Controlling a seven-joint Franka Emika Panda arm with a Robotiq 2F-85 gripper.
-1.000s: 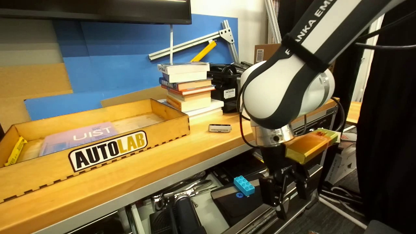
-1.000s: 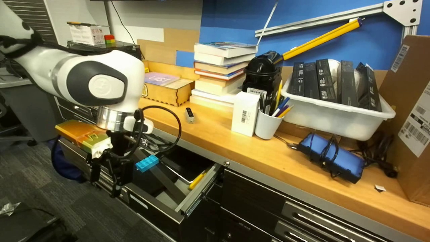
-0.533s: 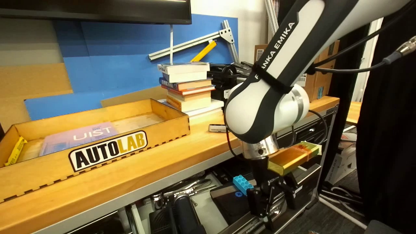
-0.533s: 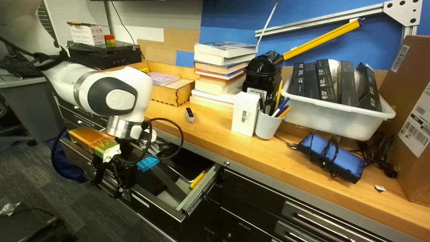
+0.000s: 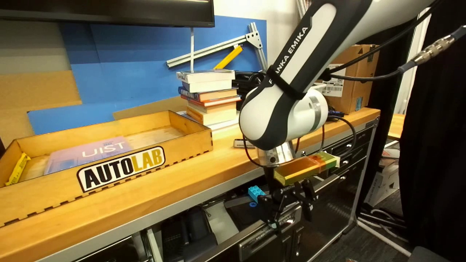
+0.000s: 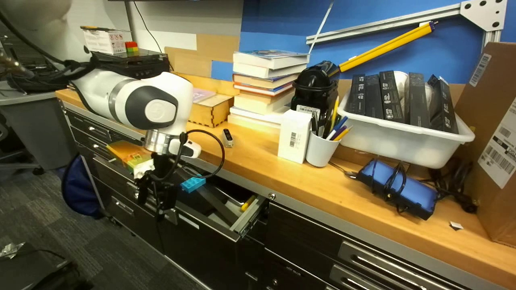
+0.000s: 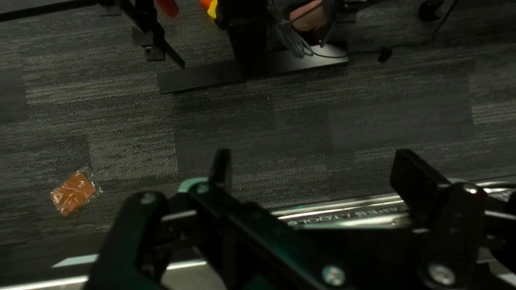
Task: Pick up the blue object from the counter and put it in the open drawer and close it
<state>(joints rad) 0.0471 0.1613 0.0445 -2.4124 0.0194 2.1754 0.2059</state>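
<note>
The small cyan-blue block lies inside the partly open drawer on a dark flat item; it also shows in an exterior view. The drawer's front edge stands out from under the wooden counter. My gripper is at the drawer's front, near its handle, beside and apart from the block. In the wrist view the gripper has its fingers wide apart with nothing between them; the metal drawer handle shows below the fingertips. Whether a finger touches the drawer front is hard to tell.
On the counter are a wooden AUTOLAB tray, a stack of books, a small grey device, a white box and a pen cup. Closed drawers sit beside the open one. Dark carpet lies below.
The arm and gripper have moved toward the cabinet. The drawer has slid partway inward, carrying the block with it. The gripper has stayed open.
</note>
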